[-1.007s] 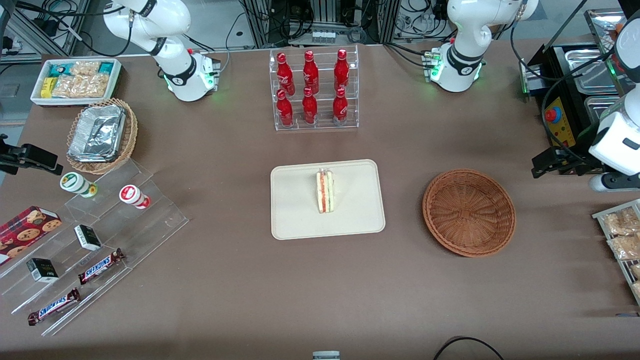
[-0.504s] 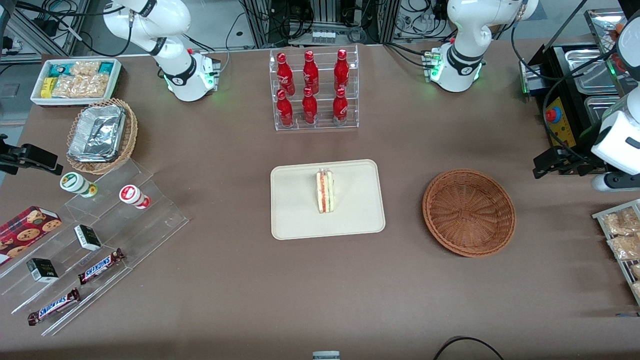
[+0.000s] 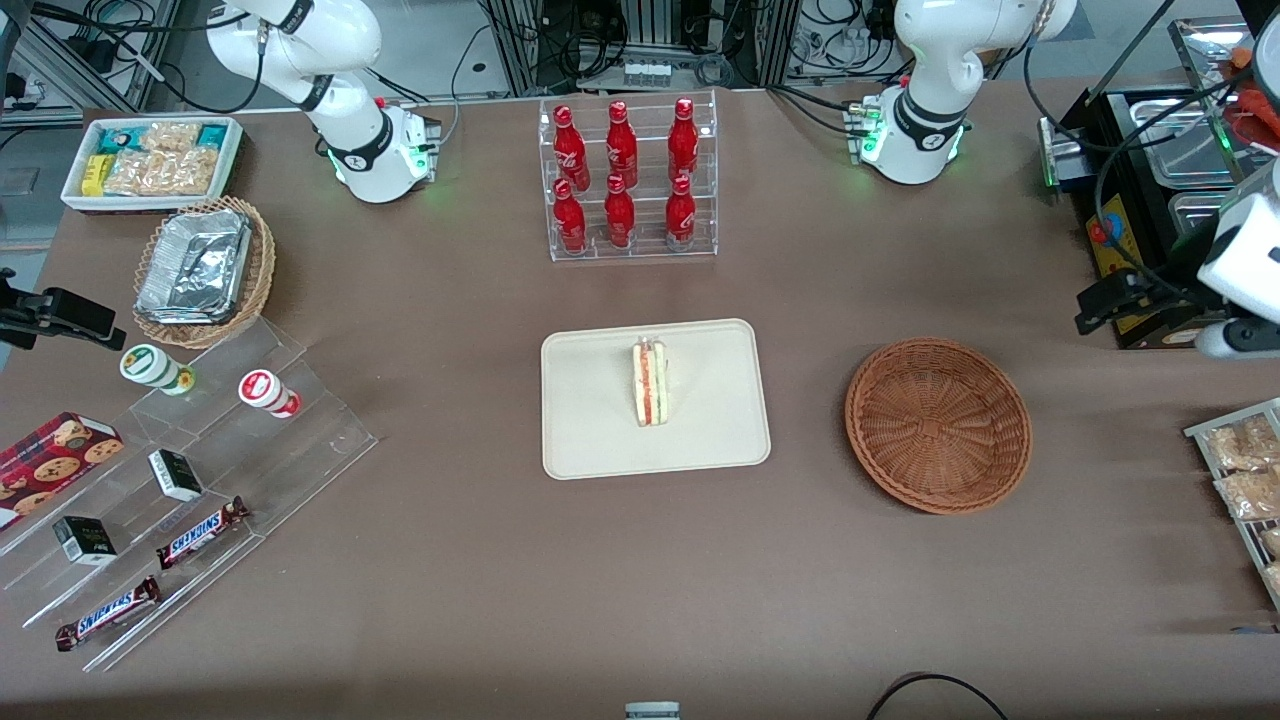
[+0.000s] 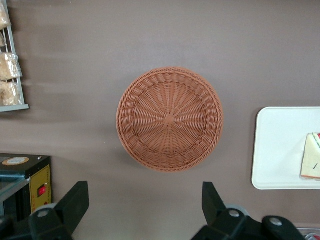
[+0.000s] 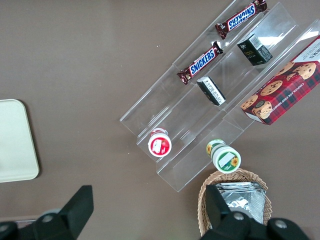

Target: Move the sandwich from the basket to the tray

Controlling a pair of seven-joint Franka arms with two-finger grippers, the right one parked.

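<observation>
Sandwich [image 3: 650,384] stood on edge on the tray [image 3: 590,440], near its middle, red and green filling showing along the upper face; also seen at the tray's edge [image 4: 277,150] in the left wrist view [image 4: 312,163]. Basket [image 3: 938,425] sat bare inside, nothing but the woven spokes [image 4: 169,119], apart from the tray toward the working arm's end of the table. Gripper [image 3: 1105,300] hung above the table's working-arm edge, farther from the front camera than the basket, well clear of it; fingers [image 4: 75,202] spread wide, gripping nothing. Clear rack [image 3: 632,180] held six red bottles in two rows, farther from the camera than the tray. Toward the parked arm's end: tan wicker basket [image 3: 205,272] stacked with foil trays, white bin [image 3: 152,163] filled with snack packets, clear stepped stand [image 5: 210,100] carrying two Snickers bars, two small dark cartons and two lidded cups.
</observation>
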